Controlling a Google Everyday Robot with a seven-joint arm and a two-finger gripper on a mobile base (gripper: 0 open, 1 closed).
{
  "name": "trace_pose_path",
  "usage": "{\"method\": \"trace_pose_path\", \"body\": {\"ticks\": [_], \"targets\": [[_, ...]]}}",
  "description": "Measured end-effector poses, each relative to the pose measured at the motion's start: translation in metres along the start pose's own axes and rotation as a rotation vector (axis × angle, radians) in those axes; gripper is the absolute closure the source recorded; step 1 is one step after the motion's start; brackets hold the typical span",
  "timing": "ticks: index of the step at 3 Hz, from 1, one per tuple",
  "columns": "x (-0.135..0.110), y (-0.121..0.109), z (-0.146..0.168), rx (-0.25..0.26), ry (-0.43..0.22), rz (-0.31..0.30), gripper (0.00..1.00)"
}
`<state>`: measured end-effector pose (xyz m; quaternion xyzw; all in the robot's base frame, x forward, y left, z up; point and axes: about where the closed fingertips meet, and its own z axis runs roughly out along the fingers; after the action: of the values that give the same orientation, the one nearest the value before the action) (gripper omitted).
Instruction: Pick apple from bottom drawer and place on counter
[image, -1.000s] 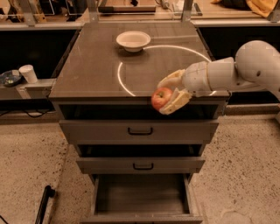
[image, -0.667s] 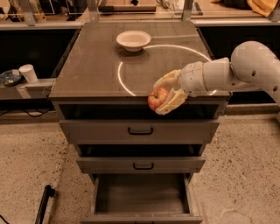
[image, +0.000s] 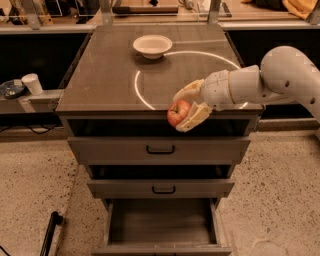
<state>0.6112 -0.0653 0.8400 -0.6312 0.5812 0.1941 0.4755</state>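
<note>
At desk (image: 100, 80) front edge, right of ctr, gripper (image: 180, 114) sits w/ jaws clamped on apple (image: 176, 113), at edge level, in front of gap above top drawer (image: 160, 149). Arm (image: 280, 80) enters from right. Bottom drawer (image: 160, 225) is pulled open. Bowl (image: 152, 46) at desk's rear.

The gripper (image: 179, 113) fingers (image: 196, 115) at the counter (image: 110, 75) front edge hide part of the apple (image: 175, 112).

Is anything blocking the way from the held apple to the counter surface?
Nothing visible does. The gripper holds the apple right at the front edge of the counter. The white bowl sits well back, near the far edge.
</note>
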Motion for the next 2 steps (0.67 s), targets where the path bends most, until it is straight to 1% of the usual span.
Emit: {"method": "trace_pose_path", "body": {"ticks": [1,2], "targets": [[-0.016,0.003,0.014,-0.012,0.002,-0.128,1.0],[-0.036,0.007,0.017,-0.017,-0.075,-0.214,1.0]]}}
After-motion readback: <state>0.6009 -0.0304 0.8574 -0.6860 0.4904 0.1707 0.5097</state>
